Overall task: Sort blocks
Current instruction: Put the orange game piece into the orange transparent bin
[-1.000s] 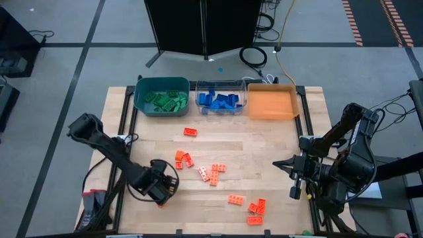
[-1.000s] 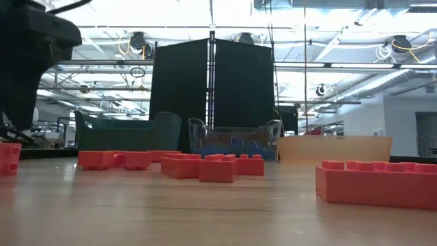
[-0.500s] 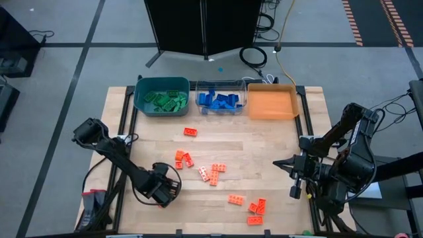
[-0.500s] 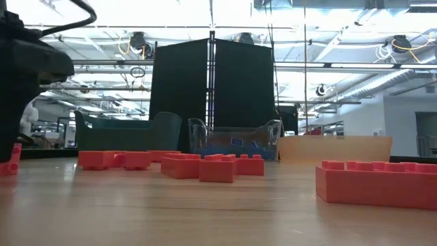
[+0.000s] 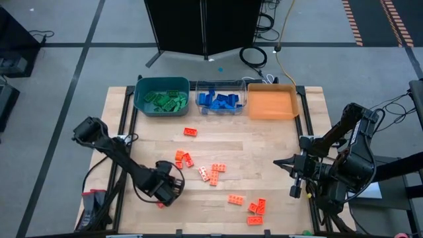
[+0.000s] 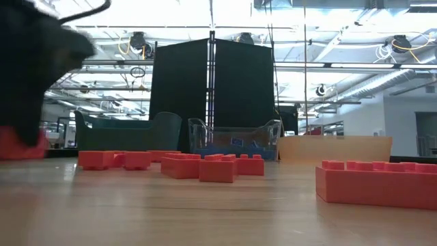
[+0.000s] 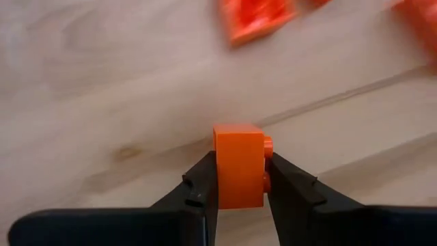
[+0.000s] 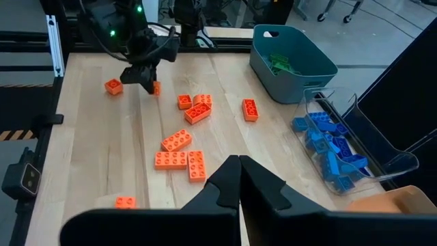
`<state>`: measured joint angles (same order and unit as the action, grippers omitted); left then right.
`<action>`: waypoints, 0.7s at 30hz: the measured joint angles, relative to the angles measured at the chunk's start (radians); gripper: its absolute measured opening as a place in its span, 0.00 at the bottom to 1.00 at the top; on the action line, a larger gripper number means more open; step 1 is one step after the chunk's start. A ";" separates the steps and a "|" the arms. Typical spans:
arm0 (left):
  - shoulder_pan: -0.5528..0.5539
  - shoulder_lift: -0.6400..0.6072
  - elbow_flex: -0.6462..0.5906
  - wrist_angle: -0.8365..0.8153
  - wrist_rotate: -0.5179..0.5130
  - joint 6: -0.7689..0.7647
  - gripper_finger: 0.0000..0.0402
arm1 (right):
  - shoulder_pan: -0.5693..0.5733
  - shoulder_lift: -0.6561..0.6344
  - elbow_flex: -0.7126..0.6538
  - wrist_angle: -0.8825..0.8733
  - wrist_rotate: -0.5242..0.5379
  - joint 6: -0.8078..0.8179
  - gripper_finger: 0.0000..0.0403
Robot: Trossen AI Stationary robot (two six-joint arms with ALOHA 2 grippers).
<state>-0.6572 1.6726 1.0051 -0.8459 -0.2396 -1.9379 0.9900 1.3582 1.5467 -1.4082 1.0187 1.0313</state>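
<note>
Several orange-red blocks lie scattered on the wooden table (image 5: 264, 142): one (image 5: 192, 131) near the bins, a cluster (image 5: 183, 158) in the middle, more (image 5: 256, 211) at the near right. My left gripper (image 5: 164, 193) stands at the near left, pointing down, shut on one orange block (image 7: 239, 167) that the high view hides. Another orange block (image 5: 159, 205) lies just beside it toward the near edge. My right gripper (image 5: 281, 163) waits raised at the table's right side, shut on nothing. My left gripper pinches the orange block between its two fingers (image 7: 198, 195), which come from above and press on two opposite sides (image 7: 220, 179). The studs (image 7: 268, 143) face one finger, so the block stands on its side. Whether it rests on the table or is lifted clear I cannot tell.
Along the far edge stand a teal bin (image 5: 141, 100) with green blocks, a clear bin (image 5: 222, 88) with blue blocks, and an orange bin (image 5: 272, 103). In the low view a long orange block (image 6: 375, 181) lies close to the camera.
My left gripper has shifted a little toward the table's right and near edges. In the low view its dark shape now covers more of the left edge, and the orange block under it shows higher and larger than before.
</note>
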 joint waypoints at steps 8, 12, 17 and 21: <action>0.096 -0.038 0.137 -0.010 -0.183 0.136 0.24 | 0.000 0.000 0.000 0.000 0.000 0.002 0.00; 0.180 -0.039 0.234 0.001 -0.298 0.284 0.24 | 0.000 0.000 0.000 0.001 0.000 0.003 0.00; 0.337 -0.040 0.327 0.189 -0.420 0.657 0.24 | 0.000 0.000 0.000 0.001 0.000 0.003 0.00; 0.487 -0.040 0.347 0.497 -0.394 1.016 0.24 | 0.000 0.000 0.000 0.003 0.000 0.004 0.00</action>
<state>-0.1705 1.6329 1.3517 -0.3493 -0.6335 -0.9220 0.9901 1.3582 1.5465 -1.4052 1.0187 1.0351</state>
